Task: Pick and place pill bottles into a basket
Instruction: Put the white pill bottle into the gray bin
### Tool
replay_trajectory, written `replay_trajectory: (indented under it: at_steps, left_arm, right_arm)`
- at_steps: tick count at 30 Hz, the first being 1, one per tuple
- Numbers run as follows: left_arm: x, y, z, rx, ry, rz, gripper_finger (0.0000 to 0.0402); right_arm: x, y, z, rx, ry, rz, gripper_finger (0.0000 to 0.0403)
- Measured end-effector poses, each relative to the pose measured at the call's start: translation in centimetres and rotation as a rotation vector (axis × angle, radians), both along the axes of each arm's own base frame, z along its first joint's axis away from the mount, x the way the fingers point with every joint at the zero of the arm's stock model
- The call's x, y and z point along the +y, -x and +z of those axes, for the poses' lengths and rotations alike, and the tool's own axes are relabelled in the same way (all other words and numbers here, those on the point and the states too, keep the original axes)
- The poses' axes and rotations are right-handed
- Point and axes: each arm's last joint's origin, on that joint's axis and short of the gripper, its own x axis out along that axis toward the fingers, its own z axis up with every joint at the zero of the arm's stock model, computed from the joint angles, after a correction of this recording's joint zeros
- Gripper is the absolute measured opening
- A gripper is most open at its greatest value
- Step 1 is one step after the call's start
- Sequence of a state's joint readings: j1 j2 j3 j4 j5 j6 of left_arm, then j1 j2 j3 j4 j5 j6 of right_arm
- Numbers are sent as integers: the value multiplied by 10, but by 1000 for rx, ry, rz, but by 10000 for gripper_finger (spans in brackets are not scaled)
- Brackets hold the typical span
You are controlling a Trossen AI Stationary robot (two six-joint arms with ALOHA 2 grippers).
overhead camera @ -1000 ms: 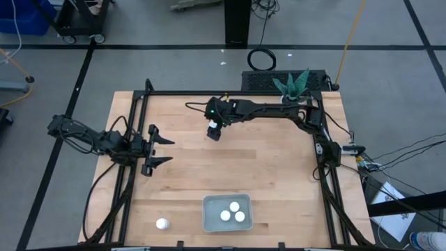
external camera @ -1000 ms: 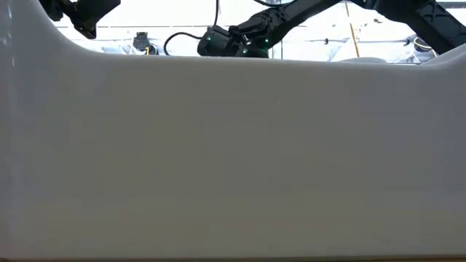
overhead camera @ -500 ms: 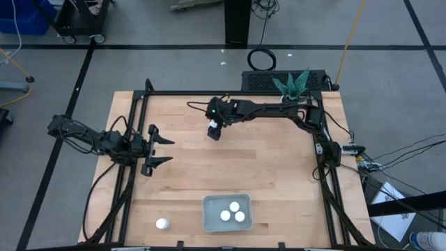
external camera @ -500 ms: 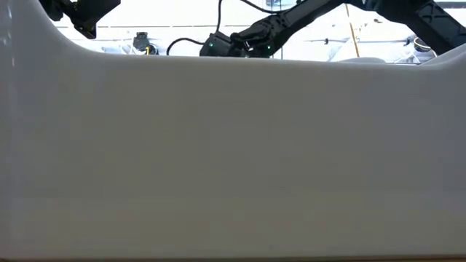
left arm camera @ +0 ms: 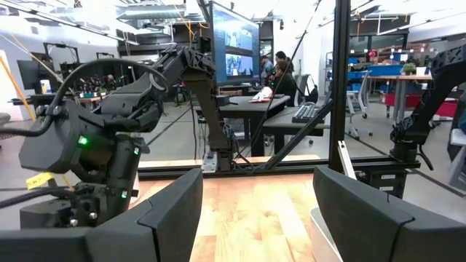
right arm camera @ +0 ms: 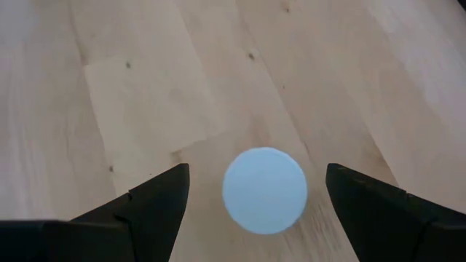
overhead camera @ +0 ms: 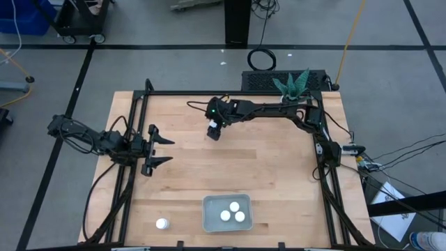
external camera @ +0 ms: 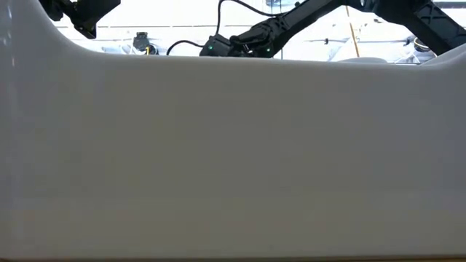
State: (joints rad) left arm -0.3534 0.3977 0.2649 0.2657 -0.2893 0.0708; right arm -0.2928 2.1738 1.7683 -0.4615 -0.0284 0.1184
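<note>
Wooden table: right gripper hovers open-jawed over a pill bottle, needing descent; left gripper waits open.

A: Anything different from a second ago?

B: Barely. In the high view the right gripper sits a hair further toward the right of the worktop than it did a second back; no shift since half a second ago.

A: Low view?

B: Same story: the right arm's wrist shows slightly further right along the pale rim than before.
</note>
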Motion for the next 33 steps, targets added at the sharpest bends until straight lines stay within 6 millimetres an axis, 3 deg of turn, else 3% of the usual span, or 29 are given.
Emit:
replay_trajectory:
  at_steps: [9, 17, 33]
  left_arm:
    - [0, 0, 0, 0, 0, 0, 269]
    - [0, 0, 0, 0, 0, 0, 269]
    - [0, 0, 0, 0, 0, 0, 269]
  right_arm:
    - [-1, 0, 0, 0, 0, -3, 310]
    - [-2, 1, 0, -3, -5, -6, 268]
    - [-8, 4, -1, 5, -57, -8, 225]
